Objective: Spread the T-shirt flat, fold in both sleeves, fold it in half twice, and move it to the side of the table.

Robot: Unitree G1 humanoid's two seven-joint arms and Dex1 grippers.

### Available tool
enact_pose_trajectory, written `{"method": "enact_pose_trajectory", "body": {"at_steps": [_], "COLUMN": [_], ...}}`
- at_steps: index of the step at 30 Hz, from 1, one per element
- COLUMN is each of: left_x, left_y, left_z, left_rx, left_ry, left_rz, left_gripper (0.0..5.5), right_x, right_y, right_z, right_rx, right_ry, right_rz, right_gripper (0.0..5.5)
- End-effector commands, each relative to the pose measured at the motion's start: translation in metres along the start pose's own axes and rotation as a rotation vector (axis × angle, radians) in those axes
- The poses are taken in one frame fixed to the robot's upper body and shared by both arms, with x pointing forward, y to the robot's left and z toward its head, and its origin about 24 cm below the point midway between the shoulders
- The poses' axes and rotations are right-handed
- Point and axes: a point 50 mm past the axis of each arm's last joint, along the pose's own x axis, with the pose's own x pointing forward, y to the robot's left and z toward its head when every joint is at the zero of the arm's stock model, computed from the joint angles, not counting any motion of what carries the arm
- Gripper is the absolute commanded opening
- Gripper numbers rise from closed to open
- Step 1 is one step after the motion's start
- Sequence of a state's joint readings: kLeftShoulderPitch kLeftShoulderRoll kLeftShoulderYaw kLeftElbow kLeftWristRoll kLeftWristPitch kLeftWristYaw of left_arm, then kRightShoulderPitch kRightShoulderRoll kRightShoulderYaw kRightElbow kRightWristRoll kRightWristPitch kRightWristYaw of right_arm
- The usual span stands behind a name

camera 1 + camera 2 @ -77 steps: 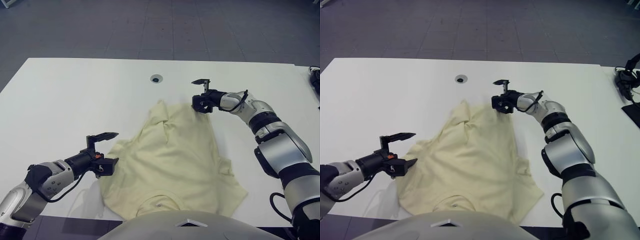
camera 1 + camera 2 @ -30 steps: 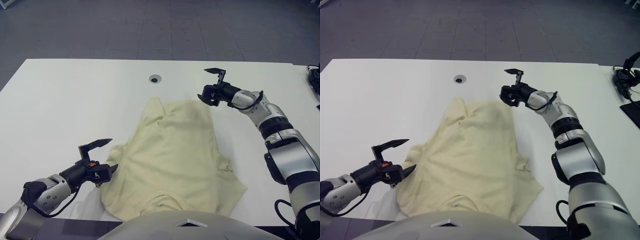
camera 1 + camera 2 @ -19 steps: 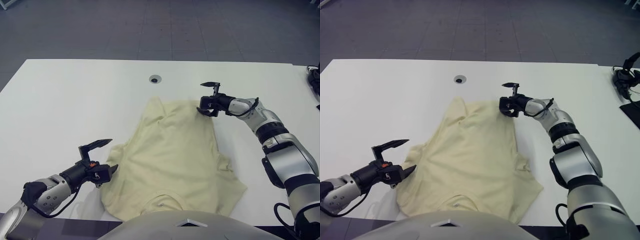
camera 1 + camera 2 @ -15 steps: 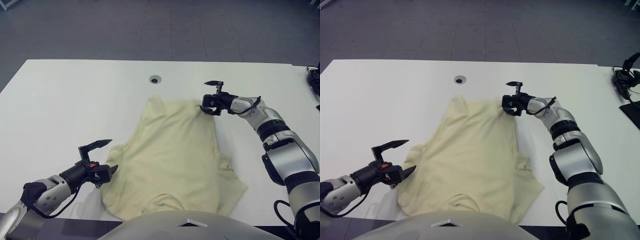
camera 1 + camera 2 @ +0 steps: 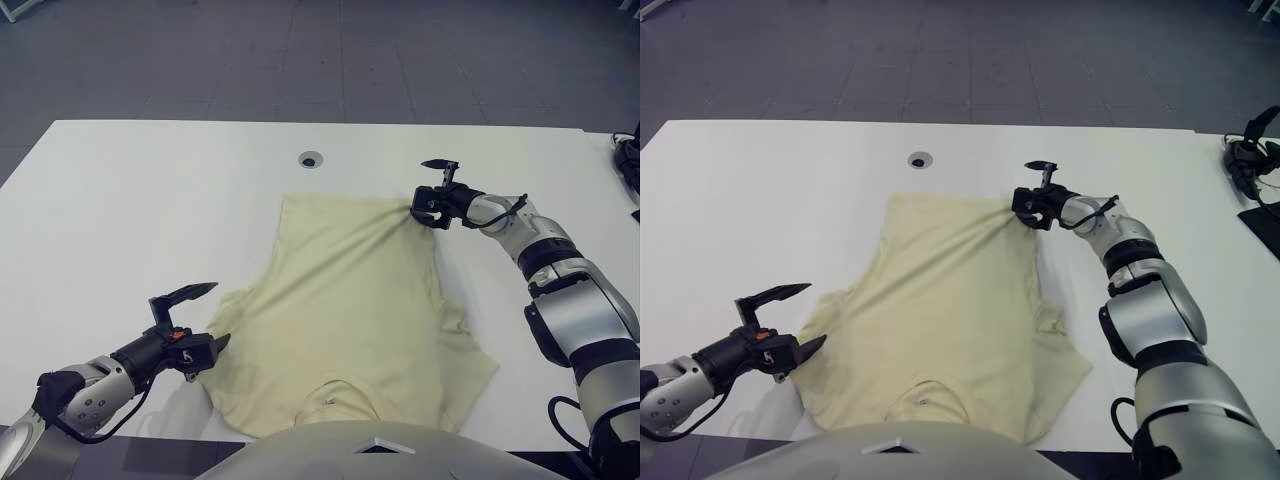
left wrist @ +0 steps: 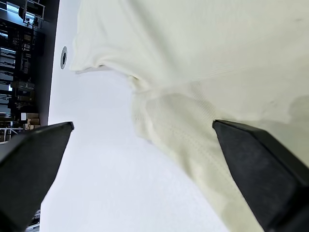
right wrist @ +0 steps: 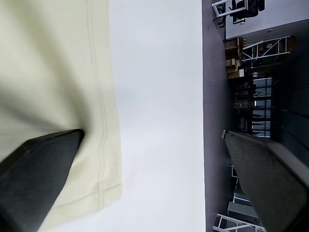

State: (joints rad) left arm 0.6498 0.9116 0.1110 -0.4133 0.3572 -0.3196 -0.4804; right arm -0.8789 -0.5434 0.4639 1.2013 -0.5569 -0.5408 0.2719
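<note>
A pale yellow T-shirt (image 5: 350, 300) lies on the white table (image 5: 140, 200), collar toward me and hem on the far side, now nearly straight. My right gripper (image 5: 430, 190) is at the far right hem corner, open, with its lower finger resting on the cloth and its upper finger raised. In the right wrist view the hem corner (image 7: 104, 183) lies beside that lower finger. My left gripper (image 5: 220, 312) is open at the edge of the left sleeve (image 6: 164, 125), which bunches between the spread fingers and touches the lower one.
A round cable hole (image 5: 312, 159) sits in the table beyond the hem. Black cables (image 5: 630, 160) lie at the table's right edge. The right sleeve (image 5: 455, 325) is rumpled. Bare table stretches to the left and far side.
My right gripper has moved right and away with its lower finger on the hem, pulling the far edge straight and flatter. My left gripper has shifted slightly toward me, staying open.
</note>
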Motion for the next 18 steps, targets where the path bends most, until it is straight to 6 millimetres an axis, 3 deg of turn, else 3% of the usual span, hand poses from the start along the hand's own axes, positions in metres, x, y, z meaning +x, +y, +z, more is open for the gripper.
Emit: {"method": "enact_pose_trajectory", "body": {"at_steps": [1,6,9,14,18], "left_x": [0.004,0.014,0.007,-0.018,-0.026], "left_y": [-0.025,-0.005,-0.004,0.012,0.012], "left_z": [-0.014,-0.013,-0.006,-0.017,-0.009], "left_rx": [-0.040,-0.082,-0.182,-0.231,-0.282], "left_ry": [0.100,0.058,0.009,0.065,0.022], "left_rz": [-0.123,0.033,0.056,0.127,0.100], "left_gripper": [5.37,5.37,5.37,5.37,5.37], "right_x": [0.000,-0.021,-0.046,-0.100,-0.135], "right_y": [-0.017,-0.054,-0.058,-0.022,0.006], "right_z": [0.011,0.018,0.016,0.009,0.009], "right_rx": [0.062,0.140,0.193,0.302,0.324], "right_ry": [-0.087,-0.254,-0.369,-0.466,-0.471], "right_rz": [-0.160,-0.401,-0.412,-0.179,0.057], "right_gripper": [5.40,5.40,5.40,5.40,5.40]}}
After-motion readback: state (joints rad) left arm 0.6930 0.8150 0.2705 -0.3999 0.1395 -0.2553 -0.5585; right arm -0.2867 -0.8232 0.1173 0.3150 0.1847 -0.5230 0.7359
